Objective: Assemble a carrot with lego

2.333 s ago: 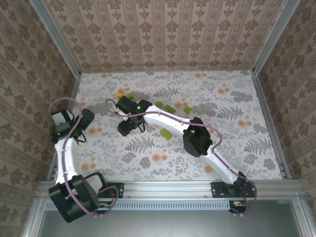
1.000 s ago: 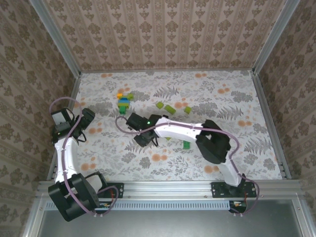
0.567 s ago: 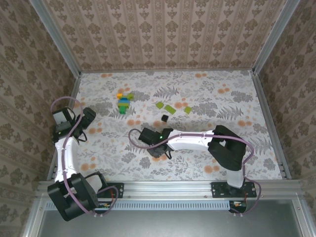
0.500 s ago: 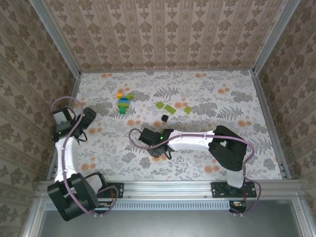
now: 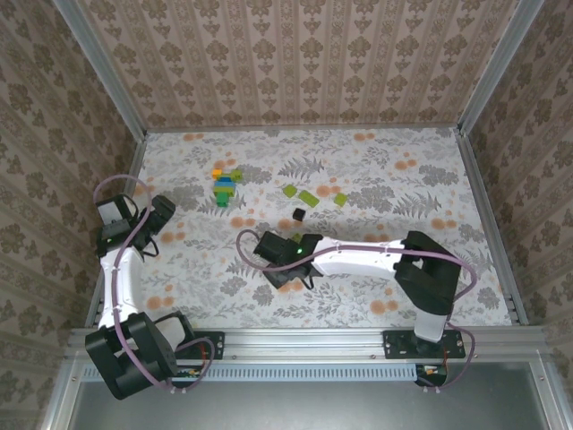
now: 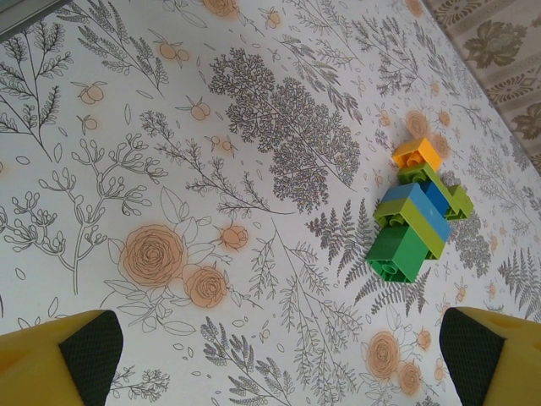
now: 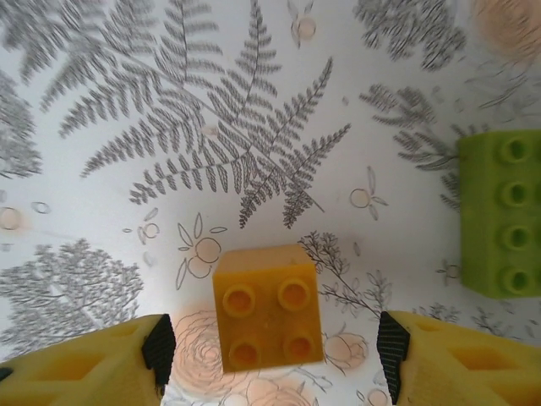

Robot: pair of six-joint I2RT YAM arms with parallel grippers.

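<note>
Lego is scattered on the flowered table. An orange two-by-two brick stands studs-up on the cloth between the fingers of my right gripper, which is open and clear of it on both sides. A lime-green brick lies to its right. From above, the right gripper sits at the table's near middle. My left gripper is open and empty over bare cloth, at the left edge. The carrot is out of view.
A build of yellow, green and blue bricks lies at the back left. A black brick and three lime-green bricks lie further back, past the right gripper. Patterned walls enclose the table.
The right arm has swung from the back bricks to the near middle of the table. Its jaws were shut and have now opened, leaving the orange brick standing free. The left arm has not moved.
</note>
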